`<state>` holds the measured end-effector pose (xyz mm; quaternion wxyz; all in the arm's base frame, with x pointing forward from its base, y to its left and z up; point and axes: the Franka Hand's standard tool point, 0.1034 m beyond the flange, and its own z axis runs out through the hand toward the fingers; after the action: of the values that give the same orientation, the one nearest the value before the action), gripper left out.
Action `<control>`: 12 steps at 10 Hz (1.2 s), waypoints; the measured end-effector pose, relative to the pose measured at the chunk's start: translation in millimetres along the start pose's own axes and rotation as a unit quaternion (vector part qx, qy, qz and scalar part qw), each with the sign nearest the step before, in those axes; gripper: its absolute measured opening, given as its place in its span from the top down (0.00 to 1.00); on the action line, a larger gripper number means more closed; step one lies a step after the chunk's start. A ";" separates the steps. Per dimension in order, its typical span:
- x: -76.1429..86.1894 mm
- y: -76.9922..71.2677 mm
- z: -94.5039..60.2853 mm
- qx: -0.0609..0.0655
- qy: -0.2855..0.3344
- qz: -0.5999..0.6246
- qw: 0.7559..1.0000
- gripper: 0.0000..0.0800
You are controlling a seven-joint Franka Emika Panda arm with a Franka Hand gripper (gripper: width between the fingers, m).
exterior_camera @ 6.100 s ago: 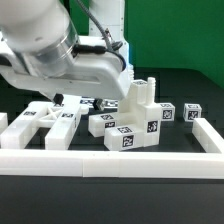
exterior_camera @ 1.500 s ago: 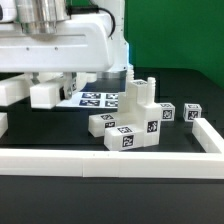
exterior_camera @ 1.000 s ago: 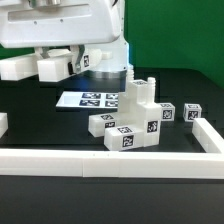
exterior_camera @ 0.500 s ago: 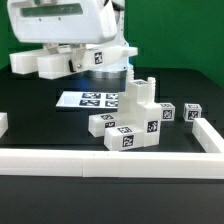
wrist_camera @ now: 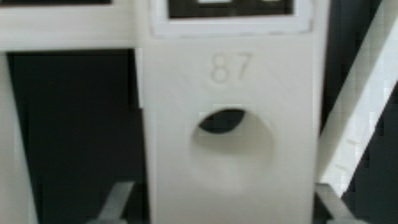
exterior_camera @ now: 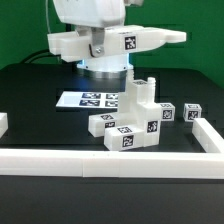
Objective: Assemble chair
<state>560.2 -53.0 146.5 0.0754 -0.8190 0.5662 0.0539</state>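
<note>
Claw pinches the tagged chair slab level and aloft, at eleven o'clock above the part-built chair stack on the worktop; best to square slab to the stack's upright before lowering slowly.

Exterior view: bright, even light, seemingly overhead. Tops of the white pieces are near washed out, their sides greyer. Shadows on the black table are soft and short. Detail is coarse.
Wrist view: my part is close to the lens, out of focus, edges smeared.
</note>
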 end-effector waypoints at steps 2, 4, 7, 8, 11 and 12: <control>-2.5 0.0 3.2 -0.003 0.000 0.005 1.000 0.64; -25.6 -11.1 14.3 -0.020 -0.007 0.007 1.000 0.64; -30.4 -25.6 19.0 -0.026 -0.009 -0.004 1.000 0.64; -30.5 -25.4 19.7 -0.027 -0.009 -0.004 1.000 0.64; -30.5 -24.9 21.1 -0.028 -0.009 -0.004 1.000 0.64; -30.4 -26.8 20.3 -0.022 -0.010 -0.001 1.000 0.64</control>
<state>574.4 -12.1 133.4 0.0632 -0.8205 0.5632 0.0748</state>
